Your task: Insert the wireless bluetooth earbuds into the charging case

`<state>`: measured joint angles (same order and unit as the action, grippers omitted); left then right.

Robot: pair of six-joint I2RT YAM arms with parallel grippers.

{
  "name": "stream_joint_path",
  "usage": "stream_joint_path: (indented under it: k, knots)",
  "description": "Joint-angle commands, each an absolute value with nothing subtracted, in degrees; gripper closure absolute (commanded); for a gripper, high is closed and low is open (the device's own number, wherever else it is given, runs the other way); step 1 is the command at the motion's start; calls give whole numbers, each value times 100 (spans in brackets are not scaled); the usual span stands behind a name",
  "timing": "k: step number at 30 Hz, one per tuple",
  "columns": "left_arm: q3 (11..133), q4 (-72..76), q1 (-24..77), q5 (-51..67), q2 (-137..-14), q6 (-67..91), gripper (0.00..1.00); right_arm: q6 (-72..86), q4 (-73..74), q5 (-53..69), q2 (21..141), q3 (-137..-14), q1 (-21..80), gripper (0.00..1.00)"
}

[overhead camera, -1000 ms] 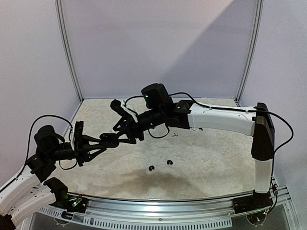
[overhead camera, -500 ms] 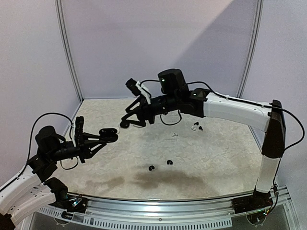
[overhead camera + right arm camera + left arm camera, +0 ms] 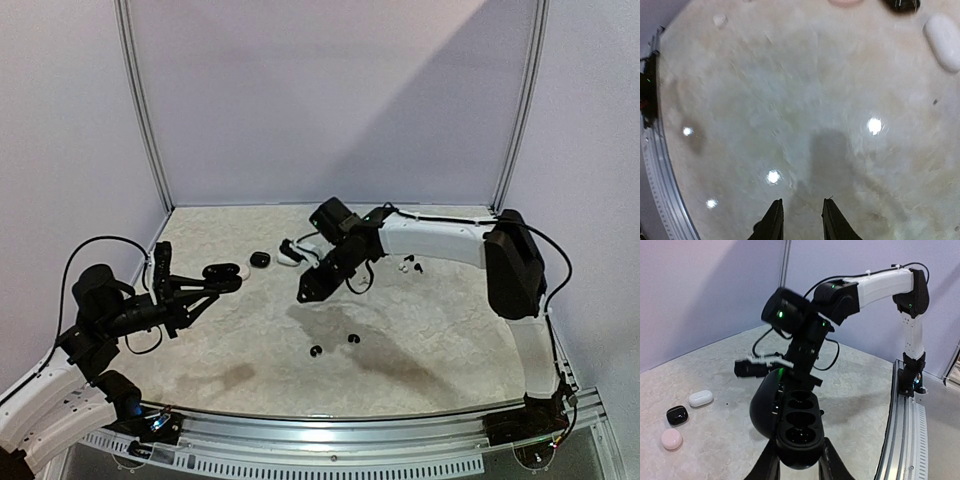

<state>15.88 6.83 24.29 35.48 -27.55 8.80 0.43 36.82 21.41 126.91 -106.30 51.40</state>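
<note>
**Asker:** What is on the left?

**Describer:** The left gripper [image 3: 205, 284] reaches in from the left edge, raised above the pale stone-patterned table [image 3: 450, 340]. Its two fingers are clamped on the near end of an open black charging case [image 3: 797, 435]. In the left wrist view the case's lid is swung back, and dark round recesses in its base face the camera.

**Asker:** And toward the middle?

**Describer:** Three small closed cases lie on the table behind the held one: a pink case [image 3: 671, 439], a black case [image 3: 677, 414] and a white case [image 3: 701, 398]. They sit near one another without touching. At the centre, the right gripper [image 3: 305, 292] points down, close to the tabletop. Its fingers [image 3: 772, 220] stand a little apart with bare table between them, gripping nothing (its shadow falls just ahead of them). Nearer the arm bases, two black earbuds [image 3: 316, 351] lie loose on the table, side by side with a gap between them, touching neither gripper nor the charging case.

**Asker:** What is on the right?

**Describer:** Two more earbuds [image 3: 405, 266], one pale and one dark, lie close together on the table just beside the right arm's white forearm [image 3: 440, 240], toward the back.
</note>
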Motion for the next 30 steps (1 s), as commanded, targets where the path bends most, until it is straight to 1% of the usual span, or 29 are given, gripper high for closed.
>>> stream_joint_path:
  k: [1,9,18,25,30]
  knots:
    - [1450,808,2339,3536,-2707,800,100,-414,4565,1718,13020,-10646,5358,71]
    - [1441,817,2329,3542,-2703,801,100,-385,4431,1704,13331,-10508,5439,74]
    - [1433,835,2326,3542,-2716,797,100,-539,4519,1801,13078,-9978,5568,74]
    - [1432,826,2315,3533,-2711,795,100,-539,4712,1829,12967,-9969,5670,74]
    - [1419,827,2305,3533,-2703,795,100,-597,4789,1806,12887,-9876,5772,76]
